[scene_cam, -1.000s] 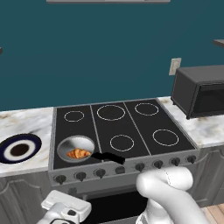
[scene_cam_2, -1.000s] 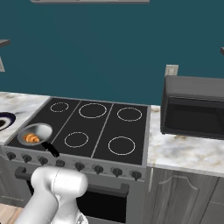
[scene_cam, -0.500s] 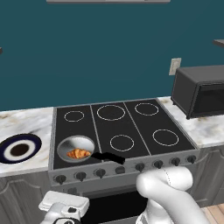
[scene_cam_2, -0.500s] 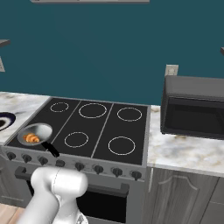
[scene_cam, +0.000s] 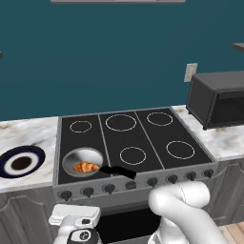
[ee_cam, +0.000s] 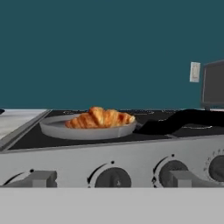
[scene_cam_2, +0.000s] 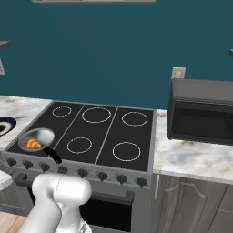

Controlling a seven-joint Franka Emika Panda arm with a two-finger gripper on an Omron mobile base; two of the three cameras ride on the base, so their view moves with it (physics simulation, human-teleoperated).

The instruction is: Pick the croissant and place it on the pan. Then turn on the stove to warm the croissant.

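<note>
Teal-walled kitchen, marble tabletop [scene_cam: 28,136] | one croissant [scene_cam: 86,167] lies in one pan [scene_cam: 82,156] on front-left burner of stove [scene_cam: 143,138], black handle toward knobs | hand [scene_cam: 76,228] low before stove front, fingers hidden, open or closed: cannot tell | six burner rings | one blue plate [scene_cam: 21,161] left, one microwave [scene_cam: 219,97] right, cut off

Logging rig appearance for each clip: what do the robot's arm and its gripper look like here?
The arm is glossy white with rounded, bulbous segments. The same white shell rises in the right base view. At its low end sits a white block-shaped hand with a round dark face bearing a small light mark. In the hand view the gripper shows two small grey jaws. No cables visible.
</note>
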